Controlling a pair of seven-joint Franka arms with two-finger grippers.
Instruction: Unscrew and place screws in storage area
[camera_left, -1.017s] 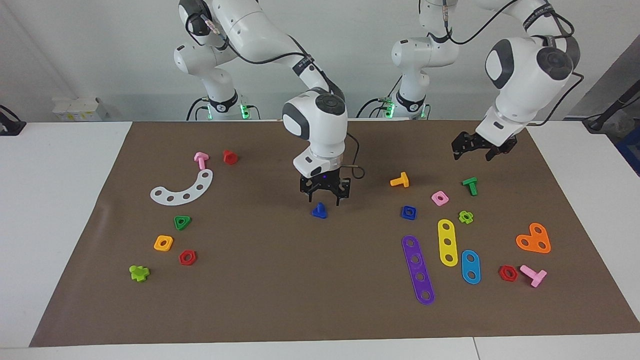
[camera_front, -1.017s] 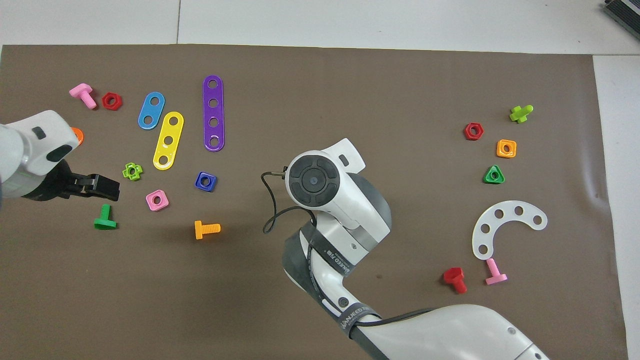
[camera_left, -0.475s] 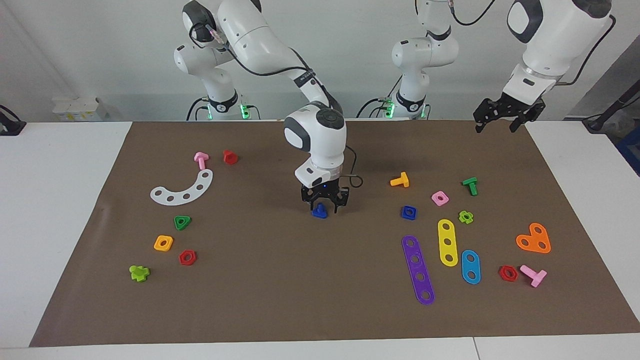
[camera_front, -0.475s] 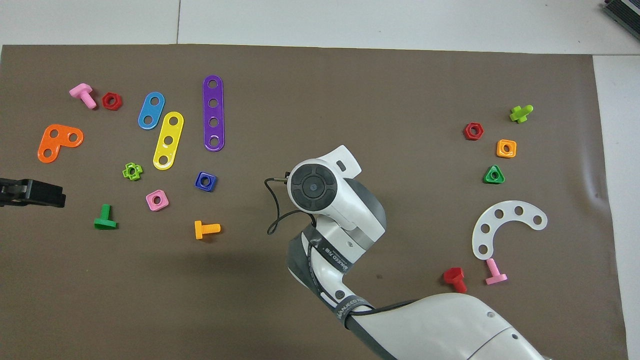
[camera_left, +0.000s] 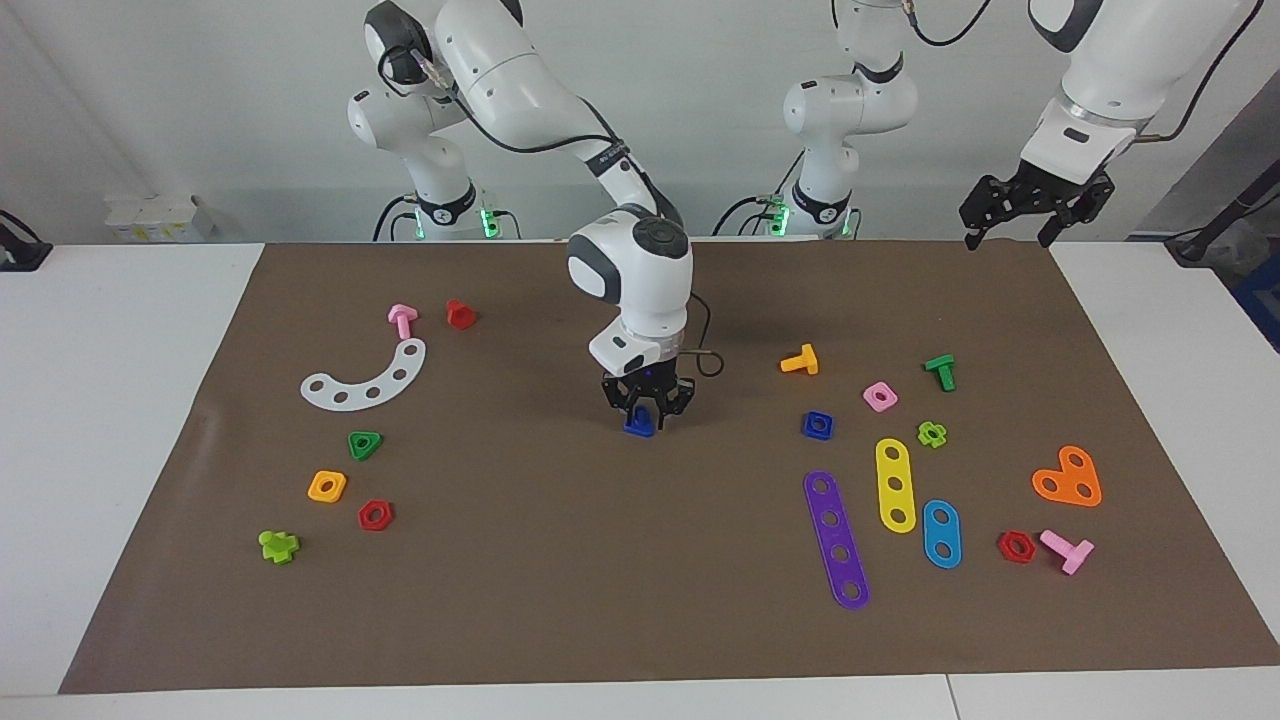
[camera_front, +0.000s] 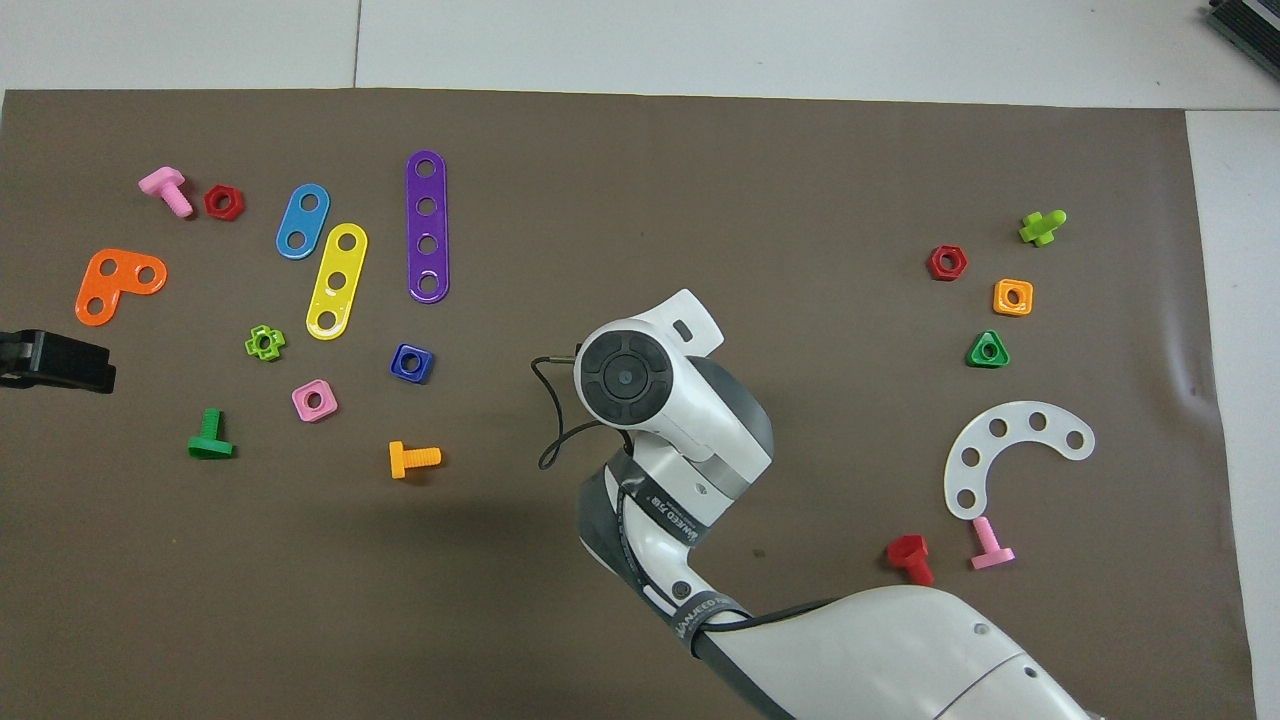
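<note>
The royal-blue bolt (camera_left: 640, 426) stands head down on the brown mat (camera_left: 560, 570), near its middle. My right gripper (camera_left: 642, 413) points straight down with its fingers closed in around the bolt's upright shaft. In the overhead view the right arm's wrist (camera_front: 630, 375) hides both the bolt and the gripper. My left gripper (camera_left: 1008, 238) is open and empty, raised high over the mat's corner at the left arm's end; it shows at the edge of the overhead view (camera_front: 60, 362).
A blue square nut (camera_left: 818, 425), an orange bolt (camera_left: 800, 360), a pink nut (camera_left: 880, 396) and coloured strips (camera_left: 836, 540) lie toward the left arm's end. A white curved plate (camera_left: 368, 378) and small nuts (camera_left: 327, 486) lie toward the right arm's end.
My right gripper has come down onto the blue bolt and its fingers have narrowed around it. My left gripper has risen and swung out toward the mat's corner.
</note>
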